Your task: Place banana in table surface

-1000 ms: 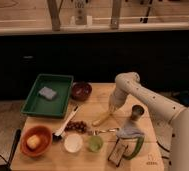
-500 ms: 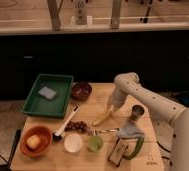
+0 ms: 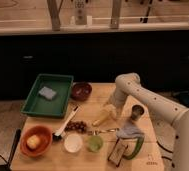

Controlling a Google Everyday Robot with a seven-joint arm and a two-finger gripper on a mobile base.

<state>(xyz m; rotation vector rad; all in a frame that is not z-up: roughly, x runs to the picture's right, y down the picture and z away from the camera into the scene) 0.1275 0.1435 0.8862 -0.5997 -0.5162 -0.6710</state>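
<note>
The banana (image 3: 102,118) is pale yellow and lies on the light-brown wooden table surface (image 3: 95,97) near its middle. My gripper (image 3: 109,110) is at the banana's upper right end, at the tip of the white arm (image 3: 143,95) that reaches in from the right. The gripper looks to be touching or just above the banana's end.
A green tray (image 3: 48,95) with a blue sponge (image 3: 47,92) stands at left, a dark bowl (image 3: 81,90) beside it. An orange bowl (image 3: 35,141) with a rounder yellow fruit, a brush (image 3: 65,127), grapes (image 3: 77,126), a white cup (image 3: 73,143), a green cup (image 3: 94,143) and a metal cup (image 3: 137,112) surround the banana.
</note>
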